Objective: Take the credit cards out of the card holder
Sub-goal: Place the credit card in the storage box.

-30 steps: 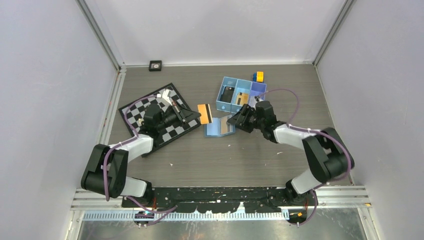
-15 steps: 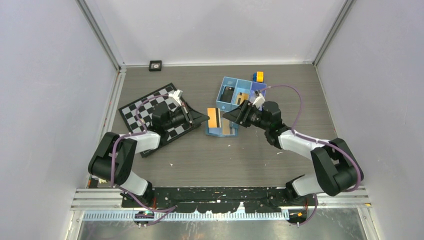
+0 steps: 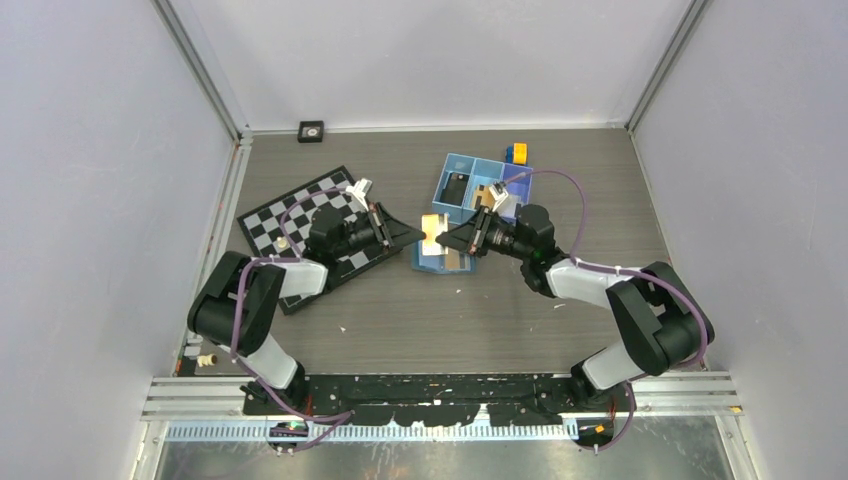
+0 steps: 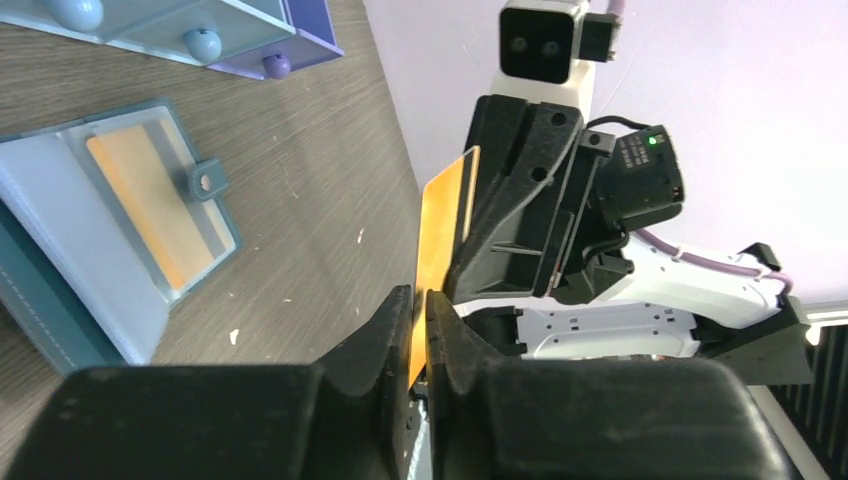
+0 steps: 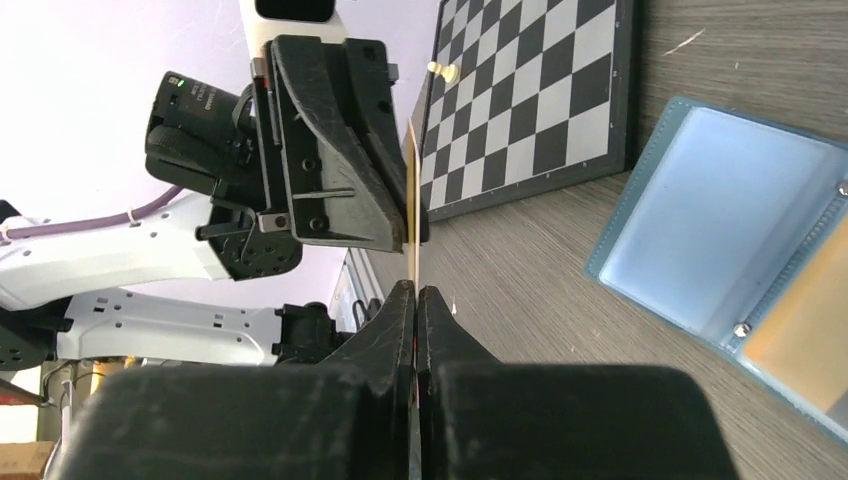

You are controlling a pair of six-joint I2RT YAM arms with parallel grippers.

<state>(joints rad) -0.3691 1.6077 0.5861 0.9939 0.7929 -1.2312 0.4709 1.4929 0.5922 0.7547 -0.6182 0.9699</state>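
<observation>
The left gripper was almost fully closed, and its jaws pinched one edge of an orange-tan card that was held roughly flat in the air. The right gripper appeared to be closed just as narrowly on the same card from the opposite side. So both arms held one card between them, above the middle of the table and a little toward the far edge. The card holder lay open and flat on the table just below, with a second orange-tan card in its pocket.

The danger, I think, was in the exchange. If the arms pulled apart while both were gripping, the thin card could bend or spring out. If one let go too early, the card could fall back onto the holder.

The top view showed only a small bright patch between the grippers. The left wrist view showed the card's face and the pocketed card. The right wrist view showed the card only as a thin line, with the chessboard behind it.
</observation>
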